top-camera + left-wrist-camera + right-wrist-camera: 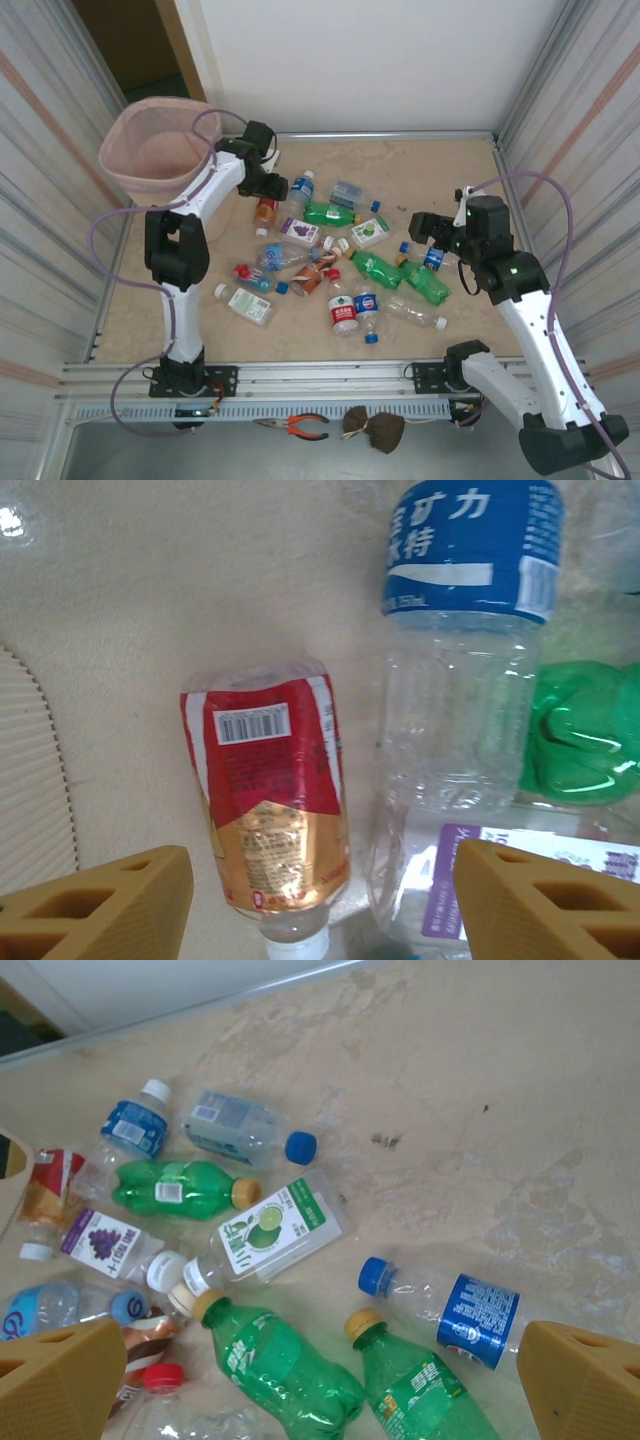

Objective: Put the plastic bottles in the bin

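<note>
1. The beige table (450, 170) takes up the middle of the overhead view, with ribbed walls on both sides.
2. The pale pink bin (160, 150) stands at the upper left of that view, on the table's far left corner. It is upright, and nothing can be made out inside it.
3. The plastic bottles (343, 312) all lie scattered across the centre of the table, to the right of the bin and apart from it.
4. The left gripper (265, 188) hangs just right of the bin, pointing down. In its wrist view, the left gripper (320, 905) has its fingers well apart, and neither finger touches anything.
5. The right gripper (425, 228) sits right of centre. Seen from its wrist, it (320, 1380) is spread wide over the pile and holds nothing.
6. A red-and-gold-labelled bottle (275, 800) lies between the left fingers, nearer the left one.
7. A clear blue-labelled bottle (465, 660) lies beside it, with a green bottle (580, 730) at the right edge of the frame.
8. A lime-labelled bottle (275, 1230) lies at the centre of the right wrist view.
9. Red-handled pliers (300, 425) rest at the bottom of the overhead view.
</note>
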Robot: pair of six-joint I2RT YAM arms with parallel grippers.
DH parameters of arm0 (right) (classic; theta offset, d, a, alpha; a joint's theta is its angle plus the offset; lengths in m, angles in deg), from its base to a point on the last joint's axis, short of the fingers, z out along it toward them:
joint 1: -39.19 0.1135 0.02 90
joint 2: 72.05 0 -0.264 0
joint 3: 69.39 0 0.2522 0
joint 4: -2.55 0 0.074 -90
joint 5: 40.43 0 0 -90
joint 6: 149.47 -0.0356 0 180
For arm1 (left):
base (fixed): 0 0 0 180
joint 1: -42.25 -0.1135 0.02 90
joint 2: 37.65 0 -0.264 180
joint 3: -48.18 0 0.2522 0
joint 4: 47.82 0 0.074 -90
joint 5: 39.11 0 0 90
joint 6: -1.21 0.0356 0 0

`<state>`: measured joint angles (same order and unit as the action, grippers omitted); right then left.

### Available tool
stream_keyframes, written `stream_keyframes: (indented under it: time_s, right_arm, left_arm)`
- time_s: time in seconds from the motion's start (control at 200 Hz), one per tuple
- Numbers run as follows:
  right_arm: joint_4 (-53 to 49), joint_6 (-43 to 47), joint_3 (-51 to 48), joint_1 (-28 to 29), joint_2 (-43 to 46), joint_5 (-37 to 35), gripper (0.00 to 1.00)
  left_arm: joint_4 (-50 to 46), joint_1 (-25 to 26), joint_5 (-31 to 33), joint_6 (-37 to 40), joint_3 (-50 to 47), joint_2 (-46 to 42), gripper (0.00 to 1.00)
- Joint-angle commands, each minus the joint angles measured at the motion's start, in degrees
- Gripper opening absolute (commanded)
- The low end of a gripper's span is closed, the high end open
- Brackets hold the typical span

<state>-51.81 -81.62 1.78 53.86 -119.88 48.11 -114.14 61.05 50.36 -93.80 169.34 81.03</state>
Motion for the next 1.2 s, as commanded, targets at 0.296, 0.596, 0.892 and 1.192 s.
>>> stream_keyframes:
  time_s: [0.296, 0.596, 0.892, 1.192]
  right_arm:
    - [-1.0, -1.8, -0.5, 0.4, 1.0, 0.9, 0.99]
    - [-1.4, -1.8, 0.0, 0.3, 1.0, 0.7, 0.99]
    - [-1.9, -1.6, 0.9, 0.3, 0.9, 0.7, 0.99]
    - [-1.6, -1.7, 0.8, 0.4, 0.6, 1.1, 0.99]
  left_arm:
    - [5.1, -1.5, -1.4, -1.6, -1.4, 5.9, 0.65]
    - [6.1, -2.0, -0.8, -2.0, -1.6, 8.9, 0.65]
    - [6.6, -2.5, -1.5, -1.6, -1.5, 10.2, 0.66]
    - [6.0, -2.5, -2.1, -1.6, -1.5, 11.0, 0.71]
